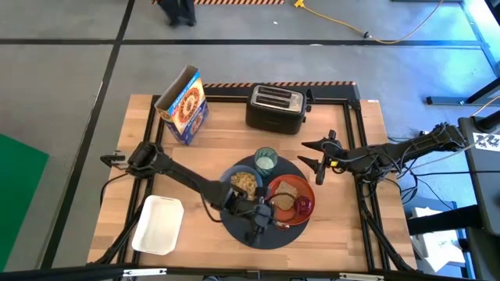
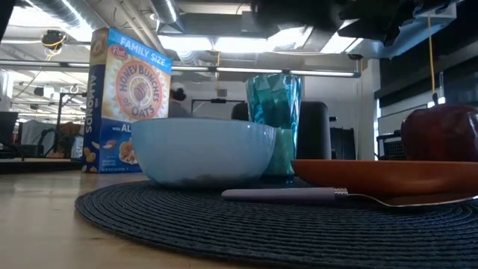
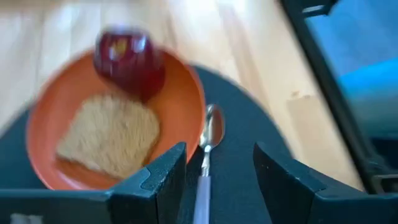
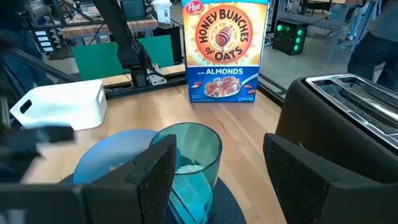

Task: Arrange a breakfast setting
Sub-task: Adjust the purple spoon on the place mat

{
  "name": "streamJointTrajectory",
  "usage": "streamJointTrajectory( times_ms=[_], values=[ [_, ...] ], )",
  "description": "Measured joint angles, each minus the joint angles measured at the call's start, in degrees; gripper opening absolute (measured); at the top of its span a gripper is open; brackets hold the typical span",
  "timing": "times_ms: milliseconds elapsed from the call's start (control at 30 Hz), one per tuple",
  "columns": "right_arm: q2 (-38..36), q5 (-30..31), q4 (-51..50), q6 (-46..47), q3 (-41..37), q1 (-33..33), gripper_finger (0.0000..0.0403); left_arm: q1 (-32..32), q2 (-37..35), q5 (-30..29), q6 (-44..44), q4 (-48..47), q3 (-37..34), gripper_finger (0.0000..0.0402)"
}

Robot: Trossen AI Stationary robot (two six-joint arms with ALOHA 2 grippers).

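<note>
A round dark mat (image 1: pixel 251 232) lies near the table's front edge. On it stand a blue bowl (image 1: pixel 244 181) with cereal, a greenish glass (image 1: pixel 266 160) and an orange-red plate (image 1: pixel 292 212). The plate carries a toast slice (image 3: pixel 109 134) and a red apple (image 3: pixel 129 59). A metal spoon (image 3: pixel 208 140) lies flat on the mat beside the plate, its handle (image 2: pixel 284 195) pointing to the left. My left gripper (image 3: pixel 221 180) hovers open above the spoon's handle, a finger on either side, touching nothing. My right gripper (image 4: pixel 217 180) waits open at the right, facing the glass.
A cereal box (image 1: pixel 183 105) stands at the far left and a black toaster (image 1: pixel 275 108) at the far middle. A white rectangular tub (image 1: pixel 158 225) sits at the near left. Bare wood lies to the right of the mat.
</note>
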Motion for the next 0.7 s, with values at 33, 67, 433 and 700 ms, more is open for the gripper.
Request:
streamJointTrajectory(
  times_ms=[33, 67, 433, 700],
  values=[
    [0.0, 0.0, 0.0, 0.0, 0.0, 0.0, 0.023, 0.3, 0.1, -0.2, -1.2, 2.1, -2.2, 0.0182],
    [0.0, 0.0, 0.0, 0.0, 0.0, 0.0, 0.023, 0.6, 0.1, -0.4, -2.1, 4.1, -4.1, 0.0182],
    [0.0, 0.0, -0.2, -0.8, 0.0, 0.0, 0.023, 1.9, 3.7, 1.8, -5.3, 14.5, -12.9, 0.0172],
    [0.0, 0.1, -0.5, -1.0, 0.0, 0.0, 0.023, 0.3, 7.0, 3.6, -3.5, 14.6, -12.9, 0.0161]
  ],
)
